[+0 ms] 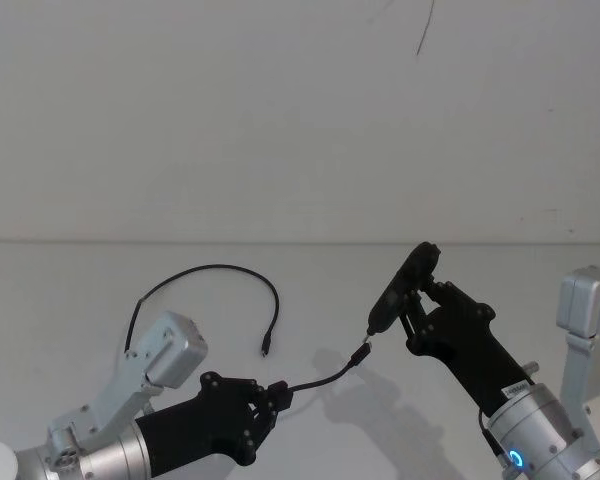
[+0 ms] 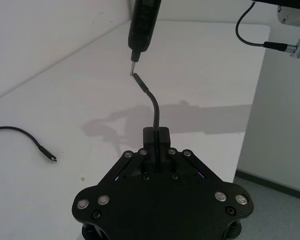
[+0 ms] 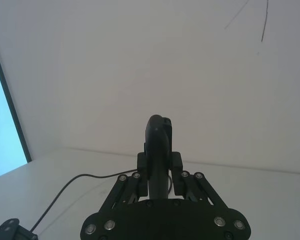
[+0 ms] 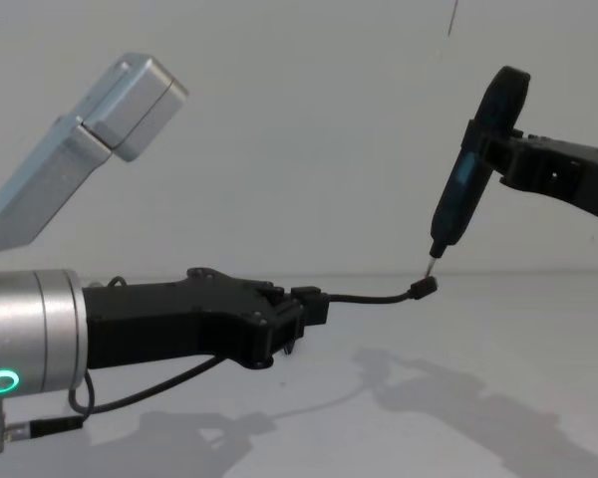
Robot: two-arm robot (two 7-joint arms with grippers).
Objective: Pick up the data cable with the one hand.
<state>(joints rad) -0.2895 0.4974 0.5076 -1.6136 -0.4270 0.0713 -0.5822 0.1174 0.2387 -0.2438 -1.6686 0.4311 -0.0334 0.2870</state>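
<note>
The data cable (image 1: 215, 267) is thin and black. It arcs across the white table, with one small plug (image 1: 265, 350) lying free (image 2: 50, 156). My left gripper (image 1: 278, 392), black with a silver wrist and green ring light (image 4: 0, 380), is shut on the cable near its other end (image 2: 156, 135). A short stretch (image 4: 369, 297) sticks out forward and curves up, held off the table. My right gripper (image 1: 420, 305) is shut on a black pen-shaped tool (image 4: 473, 169). The tool's metal tip sits right at the raised plug (image 4: 424, 287); I cannot tell if they touch.
A short black lead with a silver plug (image 2: 285, 47) hangs by the right arm's silver link (image 1: 585, 310). Another lead (image 4: 30, 428) runs under my left wrist. The table's edge (image 2: 250, 125) drops to the floor close beside the left gripper. A white wall stands behind.
</note>
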